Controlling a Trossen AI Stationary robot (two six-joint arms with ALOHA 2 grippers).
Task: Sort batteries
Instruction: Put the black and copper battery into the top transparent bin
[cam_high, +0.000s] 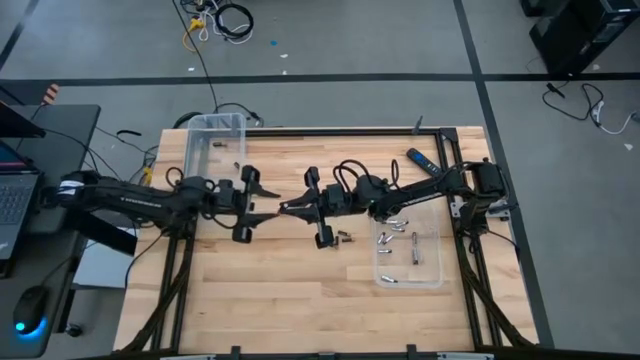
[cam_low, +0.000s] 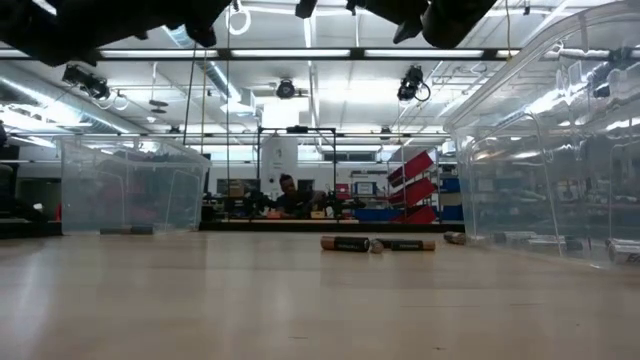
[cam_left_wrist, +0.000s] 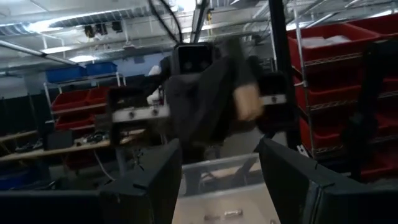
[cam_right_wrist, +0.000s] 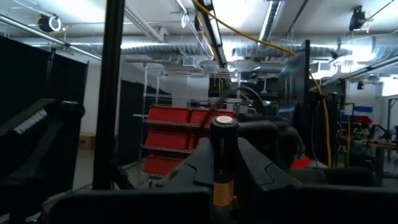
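Note:
My right gripper (cam_high: 288, 208) hangs over the middle of the table, shut on a dark battery with a copper band (cam_right_wrist: 224, 155). My left gripper (cam_high: 262, 203) faces it from the table's left, open, with its fingers wide apart (cam_left_wrist: 217, 165) and the right gripper just ahead of them. Three loose batteries (cam_high: 345, 238) lie on their sides on the wood below the right arm and also show in the low view (cam_low: 345, 243). Several silvery batteries lie in the clear bin on the right (cam_high: 410, 258). A few lie in the clear bin at the far left (cam_high: 215, 140). My right gripper pinches the battery between its two fingers (cam_right_wrist: 199, 163), holding the lower banded part (cam_right_wrist: 224, 186). The battery stands upright across the fingers, and its capped end (cam_right_wrist: 224, 122) sticks up above them. The fingers reach level toward the table's left. The battery is lifted clear of the table.
A black-and-blue remote-like bar (cam_high: 420, 160) lies near the far right corner. Both clear bins stand tall in the low view, one at the left (cam_low: 125, 190) and one at the right (cam_low: 550, 150). Bare wood (cam_high: 280, 300) spans the near half of the table. A person sits in the room beyond (cam_low: 288, 190).

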